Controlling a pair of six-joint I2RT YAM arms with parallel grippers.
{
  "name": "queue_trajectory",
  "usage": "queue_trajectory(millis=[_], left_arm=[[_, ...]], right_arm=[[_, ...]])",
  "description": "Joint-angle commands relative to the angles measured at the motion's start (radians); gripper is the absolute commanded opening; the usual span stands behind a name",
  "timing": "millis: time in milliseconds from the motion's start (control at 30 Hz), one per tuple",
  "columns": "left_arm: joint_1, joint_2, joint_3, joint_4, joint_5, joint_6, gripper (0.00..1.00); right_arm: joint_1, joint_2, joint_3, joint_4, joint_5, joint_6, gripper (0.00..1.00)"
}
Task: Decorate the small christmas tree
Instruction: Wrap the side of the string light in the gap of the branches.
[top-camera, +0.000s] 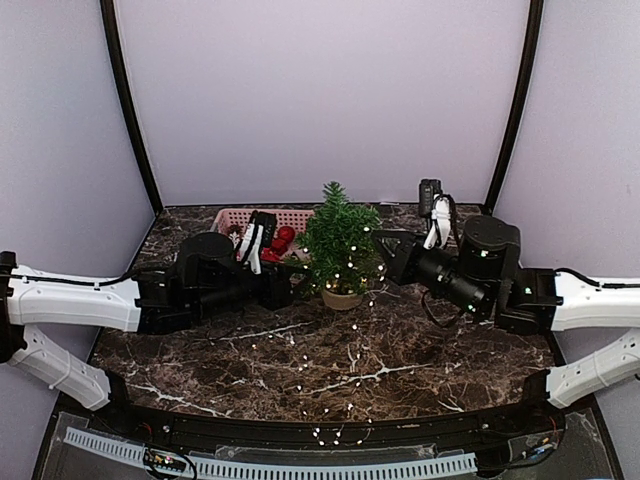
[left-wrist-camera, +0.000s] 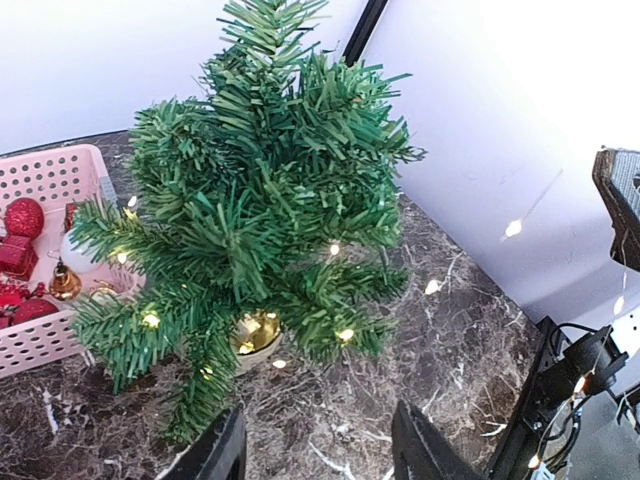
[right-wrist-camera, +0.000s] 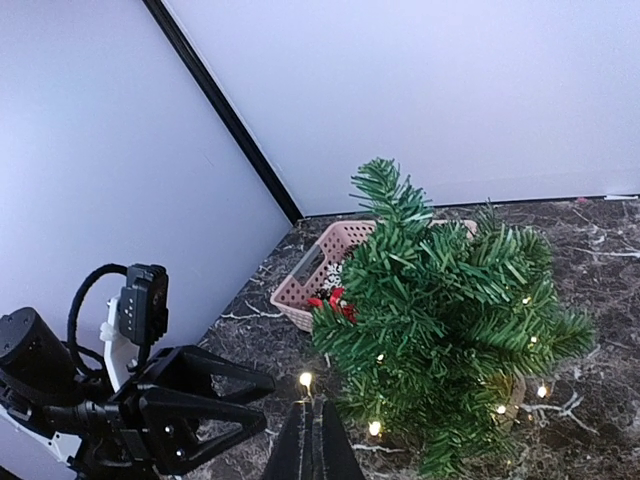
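Observation:
The small christmas tree (top-camera: 340, 240) stands upright in its tan pot (top-camera: 342, 297) at the middle of the marble table, with lit bulbs among its branches (left-wrist-camera: 260, 200) (right-wrist-camera: 450, 310). The inside of the pot is shiny gold. My left gripper (top-camera: 290, 287) (left-wrist-camera: 320, 435) is just left of the pot, open, with only bare table between its fingers (left-wrist-camera: 215, 455). My right gripper (top-camera: 382, 260) (right-wrist-camera: 315, 415) is close to the tree's right side, shut on the light string (right-wrist-camera: 305, 380), one lit bulb right at its tip.
A pink basket (top-camera: 238, 216) (left-wrist-camera: 60, 175) holding red, gold and white ornaments stands behind the left gripper, against the tree's left side. The loose light string (top-camera: 330, 432) trails from the tree across the table to the front edge. Walls close in at the back and sides.

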Motion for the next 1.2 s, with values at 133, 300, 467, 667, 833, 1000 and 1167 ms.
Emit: queue_trajectory(millis=[133, 300, 467, 667, 833, 1000, 1167], left_arm=[[-0.022, 0.089, 0.057, 0.078, 0.078, -0.041, 0.49], [-0.027, 0.155, 0.084, 0.106, 0.115, -0.053, 0.49], [-0.028, 0.212, 0.119, 0.105, 0.109, -0.066, 0.49], [-0.028, 0.282, 0.176, 0.075, 0.099, -0.091, 0.49], [-0.027, 0.308, 0.195, 0.036, 0.045, -0.117, 0.50], [-0.027, 0.325, 0.218, 0.002, -0.012, -0.119, 0.45], [-0.027, 0.340, 0.227, 0.003, -0.028, -0.118, 0.30]], right_arm=[[0.003, 0.065, 0.061, 0.133, -0.002, -0.055, 0.00], [0.003, 0.078, 0.050, 0.123, 0.078, -0.043, 0.00], [0.000, 0.060, 0.028, 0.097, 0.128, -0.026, 0.00], [-0.002, 0.046, 0.003, 0.079, 0.132, -0.006, 0.00], [-0.002, 0.030, -0.018, 0.085, 0.131, -0.001, 0.00], [-0.002, 0.017, -0.037, 0.088, 0.126, 0.009, 0.00], [-0.003, 0.007, -0.052, 0.075, 0.126, 0.024, 0.00]])
